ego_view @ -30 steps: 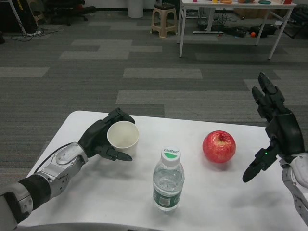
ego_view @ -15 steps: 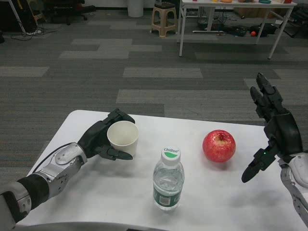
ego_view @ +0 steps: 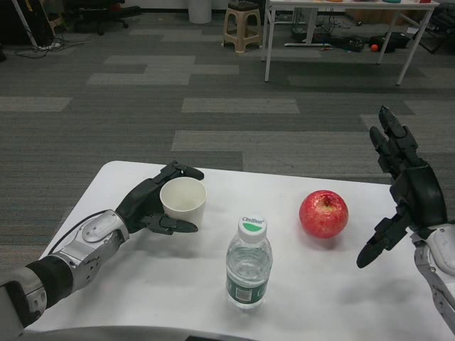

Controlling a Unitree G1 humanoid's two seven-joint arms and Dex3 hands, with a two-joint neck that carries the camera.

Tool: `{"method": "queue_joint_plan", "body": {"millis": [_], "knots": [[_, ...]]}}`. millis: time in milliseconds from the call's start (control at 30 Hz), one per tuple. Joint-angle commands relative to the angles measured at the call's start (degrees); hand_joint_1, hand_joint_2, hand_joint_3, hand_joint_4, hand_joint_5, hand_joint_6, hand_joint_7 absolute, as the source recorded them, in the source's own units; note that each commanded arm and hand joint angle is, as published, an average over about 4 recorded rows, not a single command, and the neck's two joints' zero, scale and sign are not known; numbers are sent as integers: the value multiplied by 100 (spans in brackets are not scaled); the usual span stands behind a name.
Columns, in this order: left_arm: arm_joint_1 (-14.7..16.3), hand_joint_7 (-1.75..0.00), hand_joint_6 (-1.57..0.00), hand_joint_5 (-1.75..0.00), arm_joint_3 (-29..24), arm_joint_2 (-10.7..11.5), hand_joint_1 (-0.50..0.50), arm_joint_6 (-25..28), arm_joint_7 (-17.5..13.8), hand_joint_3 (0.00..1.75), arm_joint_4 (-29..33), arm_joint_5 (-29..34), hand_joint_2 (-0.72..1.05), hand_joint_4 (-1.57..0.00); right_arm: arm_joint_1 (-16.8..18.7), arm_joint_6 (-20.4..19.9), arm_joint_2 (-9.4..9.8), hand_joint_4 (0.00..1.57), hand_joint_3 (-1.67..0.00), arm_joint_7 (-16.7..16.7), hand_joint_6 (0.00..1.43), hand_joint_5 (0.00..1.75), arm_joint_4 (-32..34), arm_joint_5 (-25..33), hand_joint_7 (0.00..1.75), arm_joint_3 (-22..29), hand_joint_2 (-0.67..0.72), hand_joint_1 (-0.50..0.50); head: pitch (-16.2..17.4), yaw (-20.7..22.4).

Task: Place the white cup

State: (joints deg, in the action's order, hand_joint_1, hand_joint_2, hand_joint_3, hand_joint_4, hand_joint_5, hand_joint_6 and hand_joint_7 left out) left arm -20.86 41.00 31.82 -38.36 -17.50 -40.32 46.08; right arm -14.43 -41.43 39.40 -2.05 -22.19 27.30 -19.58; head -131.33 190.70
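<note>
Cradling the white cup (ego_view: 183, 201), left hand (ego_view: 148, 206) fingers loosely wrap it; right hand (ego_view: 409, 188) splayed

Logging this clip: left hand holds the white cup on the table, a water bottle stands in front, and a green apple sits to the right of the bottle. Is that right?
Not quite: the head view shows the apple is red, not green. The rest stands: the left hand holds the white cup on the table, the water bottle stands in front, and the apple sits to its right.
</note>
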Motion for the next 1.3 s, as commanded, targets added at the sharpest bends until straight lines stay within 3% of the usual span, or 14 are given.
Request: {"method": "queue_joint_plan", "body": {"millis": [33,100,300,400,533,700,1033,1300], "knots": [[3,-99,0,-175,-3,79,-49,75,-7,9,-24,-47,83,0,-43,-23,67,0,0,3,0,0,0,39,0,-18,60,-46,10,3],[3,-98,0,-175,-18,79,-50,75,-7,9,-19,-69,74,0,-43,-23,67,0,0,3,0,0,4,39,0,-24,60,-46,16,4],[25,-86,0,-175,-84,79,-50,154,-3,9,-6,-179,16,0,-43,-18,67,0,0,-1,0,0,4,39,0,-29,60,-46,31,12],[93,-80,0,-175,-275,79,-50,475,1,9,104,-359,-13,0,-43,-16,67,0,0,1,0,0,4,39,0,-35,60,-46,34,18],[289,-58,0,-175,-688,70,-50,1215,15,9,504,-550,-44,0,-43,-20,67,0,0,3,0,0,4,39,0,-35,60,-46,29,23],[368,-49,0,-175,-919,65,-50,1523,50,9,684,-546,-55,0,-43,-20,67,0,0,3,0,0,9,39,0,-37,60,-46,20,21],[513,-45,0,-175,-1626,43,-50,1753,116,9,1031,-750,-46,0,-43,-23,81,0,0,3,0,0,22,39,0,-29,60,-46,0,52],[853,-49,0,-175,-3037,48,-50,2531,111,9,1982,-1449,-39,0,-43,-20,98,0,0,-1,0,0,22,47,0,-29,60,-46,-33,59]]}}
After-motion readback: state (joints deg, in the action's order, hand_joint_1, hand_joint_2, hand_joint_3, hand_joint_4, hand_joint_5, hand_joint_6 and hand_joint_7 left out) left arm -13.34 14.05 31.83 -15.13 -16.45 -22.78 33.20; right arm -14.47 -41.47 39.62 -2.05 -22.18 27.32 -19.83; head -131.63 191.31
